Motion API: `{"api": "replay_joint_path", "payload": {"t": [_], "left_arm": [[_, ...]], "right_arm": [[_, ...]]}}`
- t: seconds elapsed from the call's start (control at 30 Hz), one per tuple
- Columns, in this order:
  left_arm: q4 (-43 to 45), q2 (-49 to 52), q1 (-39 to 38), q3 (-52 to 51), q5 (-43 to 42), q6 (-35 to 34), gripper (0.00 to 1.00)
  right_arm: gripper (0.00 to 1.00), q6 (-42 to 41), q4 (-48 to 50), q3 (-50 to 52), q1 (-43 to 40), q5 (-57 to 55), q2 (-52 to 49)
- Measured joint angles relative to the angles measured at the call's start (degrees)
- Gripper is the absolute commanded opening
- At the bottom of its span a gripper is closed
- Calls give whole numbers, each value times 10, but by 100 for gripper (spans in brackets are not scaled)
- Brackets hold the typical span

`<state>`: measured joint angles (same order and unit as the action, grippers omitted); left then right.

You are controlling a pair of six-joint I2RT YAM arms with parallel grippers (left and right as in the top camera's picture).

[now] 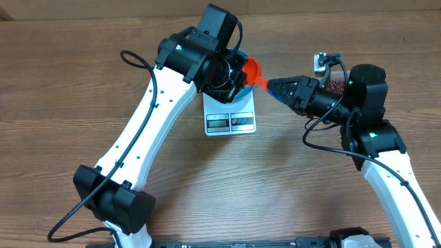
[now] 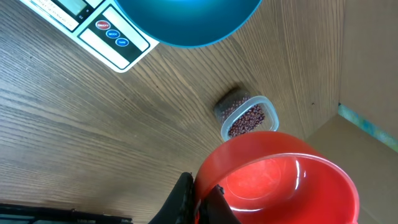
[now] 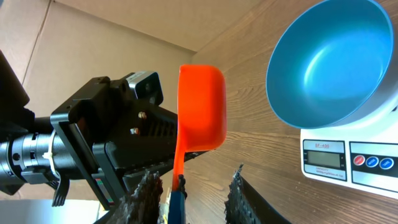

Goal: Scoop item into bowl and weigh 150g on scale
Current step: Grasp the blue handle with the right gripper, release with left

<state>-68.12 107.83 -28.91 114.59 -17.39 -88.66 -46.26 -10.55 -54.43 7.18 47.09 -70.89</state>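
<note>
Two grippers at one red scoop [image 3: 202, 106], held in the air just beside the blue bowl [image 3: 329, 68]: left gripper [image 2: 200, 198] pressed together, pinching the scoop's rim; right gripper [image 3: 193, 186] parted around the handle, handle against one finger and clear of the other. Bowl seated upright on the white kitchen scale [image 3: 348, 158], display and buttons showing along one edge. Red-brown beans [image 2: 245, 121] lying in a clear tub [image 2: 270, 112] on the wooden table [image 2: 93, 124], apart from the scale.

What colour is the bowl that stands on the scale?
The bowl is light blue; the right wrist view shows it best.
</note>
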Motion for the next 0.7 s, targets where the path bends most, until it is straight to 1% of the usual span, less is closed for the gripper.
{"api": "replay_joint_path", "payload": {"t": [0.2, 0.33, 0.43, 0.5, 0.53, 0.57, 0.6, 0.67, 0.7], "left_arm": [[2, 0, 0, 0, 0, -2, 4], [2, 0, 0, 0, 0, -7, 4], [2, 0, 0, 0, 0, -10, 4], [2, 0, 0, 0, 0, -10, 5], [2, 0, 0, 0, 0, -10, 18], [1, 0, 0, 0, 0, -10, 35], [1, 1, 0, 0, -1, -13, 48], [2, 1, 0, 0, -2, -13, 59], [2, 1, 0, 0, -2, -12, 63]], "right_arm": [[35, -10, 0, 0, 0, 0, 0], [25, -18, 0, 0, 0, 0, 0], [12, -25, 0, 0, 0, 0, 0], [6, -31, 1, 0, 0, 1, 0], [4, -31, 1, 0, 0, 1, 0], [4, -32, 1, 0, 0, 0, 0], [4, -32, 0, 0, 0, 0, 0], [4, -34, -1, 0, 0, -1, 0], [4, -34, 0, 0, 0, -1, 0]]}}
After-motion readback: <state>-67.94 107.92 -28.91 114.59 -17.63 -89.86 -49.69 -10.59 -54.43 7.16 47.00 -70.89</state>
